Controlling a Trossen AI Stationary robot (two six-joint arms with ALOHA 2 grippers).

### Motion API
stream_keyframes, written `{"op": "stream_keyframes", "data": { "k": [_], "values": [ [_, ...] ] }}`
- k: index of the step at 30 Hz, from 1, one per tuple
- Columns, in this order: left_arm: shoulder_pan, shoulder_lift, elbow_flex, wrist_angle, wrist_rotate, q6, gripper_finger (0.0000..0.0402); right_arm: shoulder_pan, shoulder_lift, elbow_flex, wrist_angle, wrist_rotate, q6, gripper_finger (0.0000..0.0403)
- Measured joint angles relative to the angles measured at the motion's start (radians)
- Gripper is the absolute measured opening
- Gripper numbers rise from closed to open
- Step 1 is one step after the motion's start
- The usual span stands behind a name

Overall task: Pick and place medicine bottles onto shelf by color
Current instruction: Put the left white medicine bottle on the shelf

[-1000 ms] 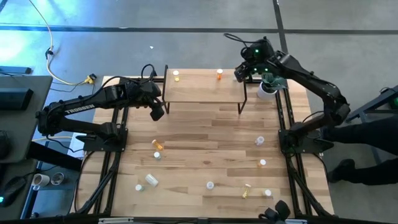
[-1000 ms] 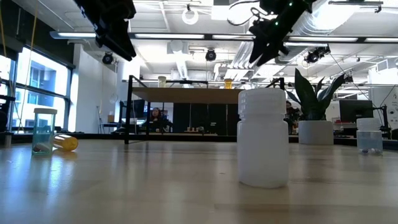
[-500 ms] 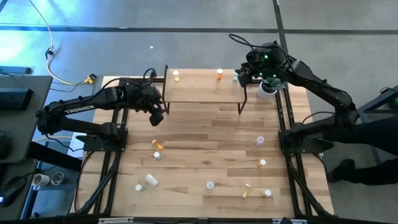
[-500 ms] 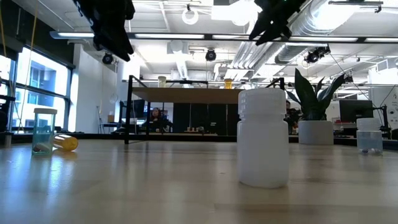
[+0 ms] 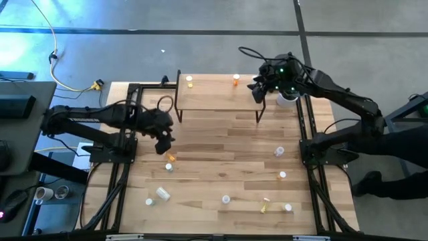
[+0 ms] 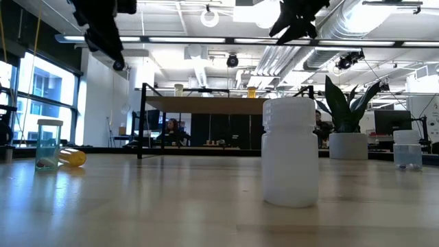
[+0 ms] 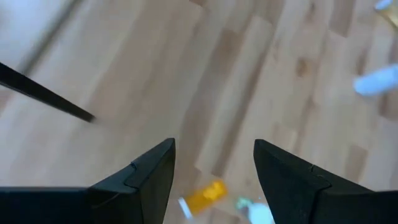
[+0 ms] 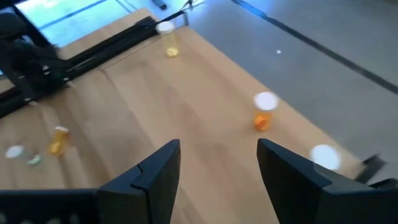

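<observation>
**Ana:** Over the counter's left half, the left end effector hangs in the air with its fingers apart and nothing between them. Directly past those fingers lies an orange bottle on its side, with a pale bottle right beside it.

**Ben:** And the right one?

**Ana:** The right end effector hovers above the right end of the shelf, also spread open and empty. Its wrist camera looks down on the shelf board.

**Ben:** Which bottles stand on the shelf?

**Ana:** A yellow bottle near the left end and an orange-bodied bottle with a white cap toward the right, both along the far edge. From the right wrist a white cap also shows near the board's end.

**Ben:** The rest?

**Ana:** Scattered over the counter in front of the shelf: a white bottle and a small one at front left, one mid-front, a yellow one lying down, another at front right, and two more along the right side. In the low view a white bottle stands upright close to the lens, a clear bluish one at left with a yellow one lying beside it.

**Ben:** Anything else?

**Ana:** A potted plant stands at the back right.
</observation>
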Motion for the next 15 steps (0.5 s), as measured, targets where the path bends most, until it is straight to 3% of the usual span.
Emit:
{"op": "stream_keyframes", "data": {
  "k": [15],
  "values": [
    [-0.498,0.012,0.0,-0.042,0.001,-0.263,0.0209,0.166,0.0,0.0,0.0,0.0,0.189,0.0205]
  ]
}}
